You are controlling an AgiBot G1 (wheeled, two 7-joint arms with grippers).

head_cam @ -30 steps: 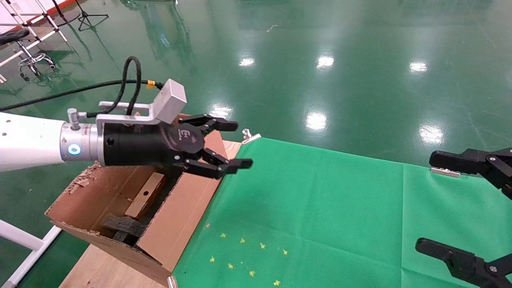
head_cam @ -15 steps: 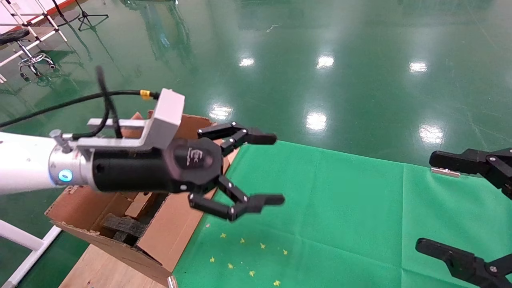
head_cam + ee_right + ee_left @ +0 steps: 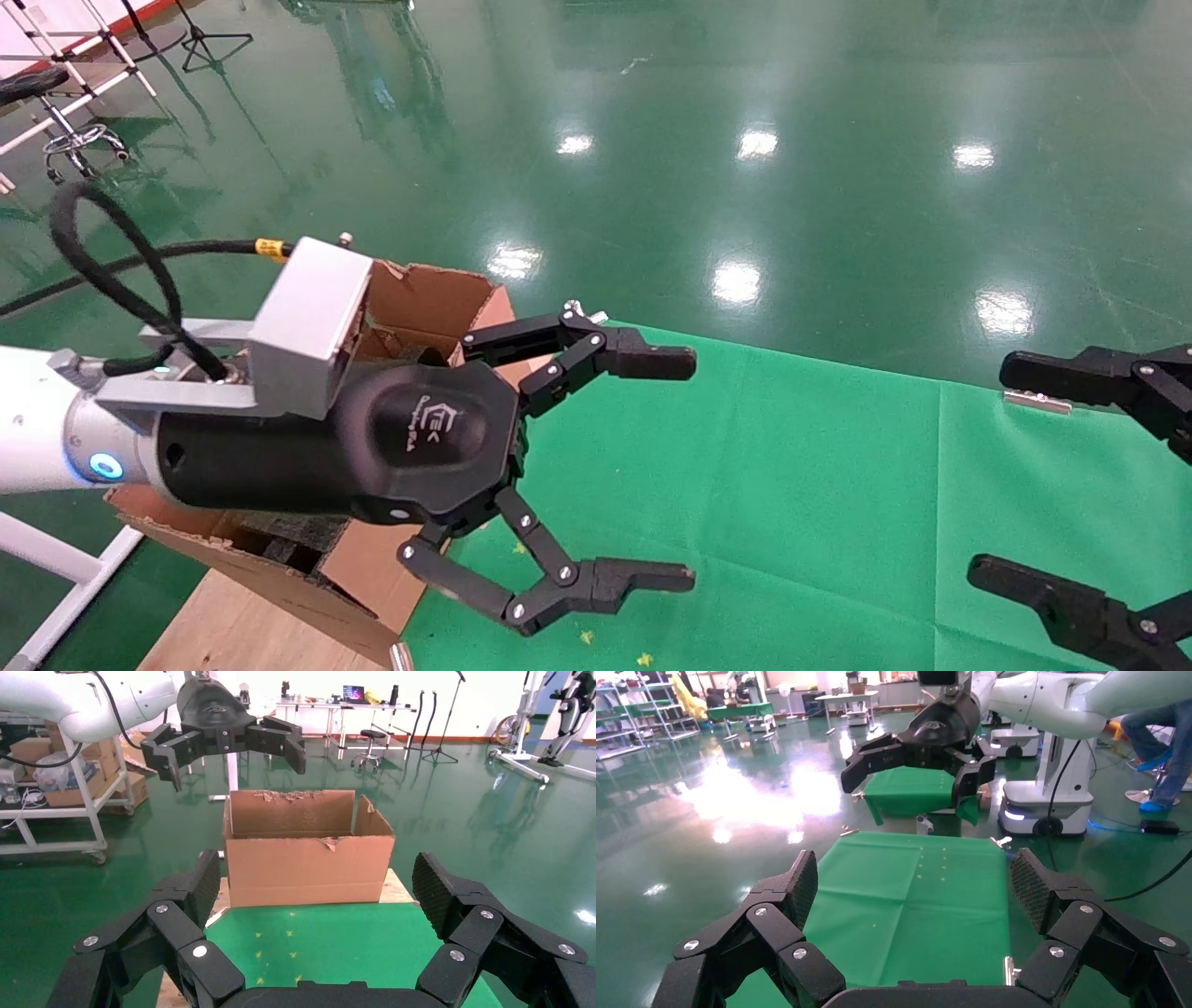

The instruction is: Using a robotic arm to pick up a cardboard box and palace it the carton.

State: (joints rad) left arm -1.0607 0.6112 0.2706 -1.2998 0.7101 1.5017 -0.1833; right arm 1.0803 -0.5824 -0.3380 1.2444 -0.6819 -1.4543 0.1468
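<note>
My left arm, white with a silver wrist, ends in the black left gripper (image 3: 687, 471), open wide and empty above the left edge of the green cloth, just right of the carton. The carton (image 3: 424, 294) is a large brown box with ragged flaps at the table's left end. It also shows in the right wrist view (image 3: 309, 859). The gripper body hides most of its inside. The small cardboard box is hidden. In the left wrist view the left gripper (image 3: 916, 885) faces the bare cloth. My right gripper (image 3: 1010, 471) is open and empty at the right edge.
The green cloth (image 3: 764, 466) covers the table, with small yellow marks (image 3: 587, 637) near the front left. Black foam (image 3: 284, 539) lies in the carton, which stands on a wooden board (image 3: 233, 634). Metal clips (image 3: 1036, 401) hold the cloth's edge. A white frame (image 3: 56, 559) stands at the left.
My left gripper has moved from above the carton up and right over the cloth's edge, its fingers staying wide open. The small cardboard box seen inside the carton is now hidden behind it. The right gripper has not moved.
</note>
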